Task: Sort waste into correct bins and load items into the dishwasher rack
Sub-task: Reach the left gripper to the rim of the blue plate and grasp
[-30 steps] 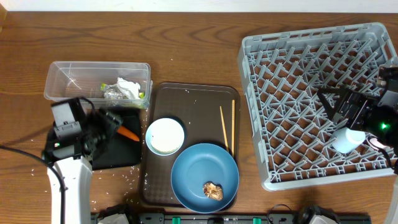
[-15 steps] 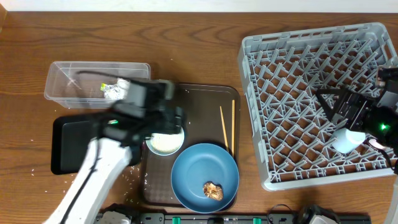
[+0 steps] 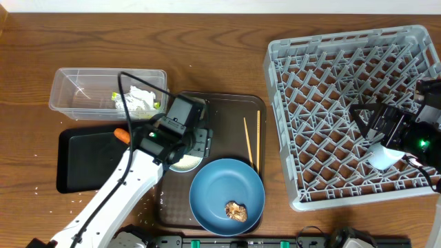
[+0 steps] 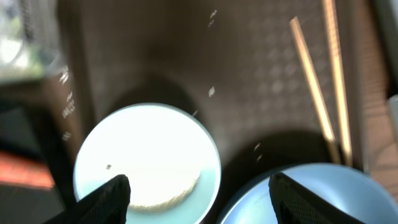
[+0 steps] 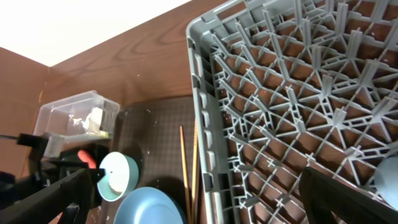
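Observation:
My left gripper hangs open over the small white bowl on the brown serving tray, holding nothing. In the left wrist view the white bowl, with rice in it, lies just past the left finger; the blue bowl is beside the right one. A brown food lump sits in the blue bowl. The carrot lies on the black tray. Tissue and wrapper rest in the clear box. Two chopsticks lie on the serving tray. My right gripper is open above the rack, near a pale cup.
The brown serving tray sits between the bins and the rack, under both bowls and the chopsticks. Loose rice grains are scattered on the table below the black tray. The rack's near wall stands beside the chopsticks.
My left arm has swung right from over the black tray to above the white bowl. The carrot now lies alone at the tray's upper right. The right arm has not moved.

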You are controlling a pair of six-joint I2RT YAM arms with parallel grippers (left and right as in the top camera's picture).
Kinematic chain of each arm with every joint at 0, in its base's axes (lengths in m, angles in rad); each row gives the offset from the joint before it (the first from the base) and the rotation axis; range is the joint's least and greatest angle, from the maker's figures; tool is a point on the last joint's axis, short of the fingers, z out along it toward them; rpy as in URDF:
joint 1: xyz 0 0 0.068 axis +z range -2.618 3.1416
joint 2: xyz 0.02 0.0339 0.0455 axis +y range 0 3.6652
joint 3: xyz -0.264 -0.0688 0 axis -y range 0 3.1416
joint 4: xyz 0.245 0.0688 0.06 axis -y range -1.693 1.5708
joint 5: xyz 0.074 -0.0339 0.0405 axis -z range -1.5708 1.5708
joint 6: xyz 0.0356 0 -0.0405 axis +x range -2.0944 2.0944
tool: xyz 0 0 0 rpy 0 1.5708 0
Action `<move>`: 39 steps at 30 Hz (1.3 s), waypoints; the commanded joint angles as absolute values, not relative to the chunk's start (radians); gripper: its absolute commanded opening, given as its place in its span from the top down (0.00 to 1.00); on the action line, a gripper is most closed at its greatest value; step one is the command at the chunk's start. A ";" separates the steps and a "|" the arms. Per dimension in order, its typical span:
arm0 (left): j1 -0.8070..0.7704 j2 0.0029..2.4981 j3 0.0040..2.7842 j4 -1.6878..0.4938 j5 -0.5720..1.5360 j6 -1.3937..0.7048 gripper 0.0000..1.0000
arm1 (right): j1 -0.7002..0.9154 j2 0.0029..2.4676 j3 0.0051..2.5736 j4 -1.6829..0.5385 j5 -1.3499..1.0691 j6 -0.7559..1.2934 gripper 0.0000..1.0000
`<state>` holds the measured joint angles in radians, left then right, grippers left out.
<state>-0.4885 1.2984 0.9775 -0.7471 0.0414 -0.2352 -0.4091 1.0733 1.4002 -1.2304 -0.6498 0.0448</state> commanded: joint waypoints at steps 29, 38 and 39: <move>-0.637 1.139 0.622 -0.916 0.191 -0.650 0.32 | -0.392 1.074 1.405 -1.199 -0.636 0.059 0.01; -0.632 1.230 0.567 -0.749 0.198 -0.667 0.56 | -0.392 1.074 1.405 -1.201 -0.636 0.059 0.01; -0.632 1.233 0.567 -0.739 0.197 -0.667 0.61 | -0.392 1.074 1.405 -1.201 -0.636 0.059 0.01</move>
<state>-0.6357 1.2236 0.5640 -0.7494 0.1967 -0.6590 -0.4091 1.0733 1.4002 -1.2003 -0.6342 0.0483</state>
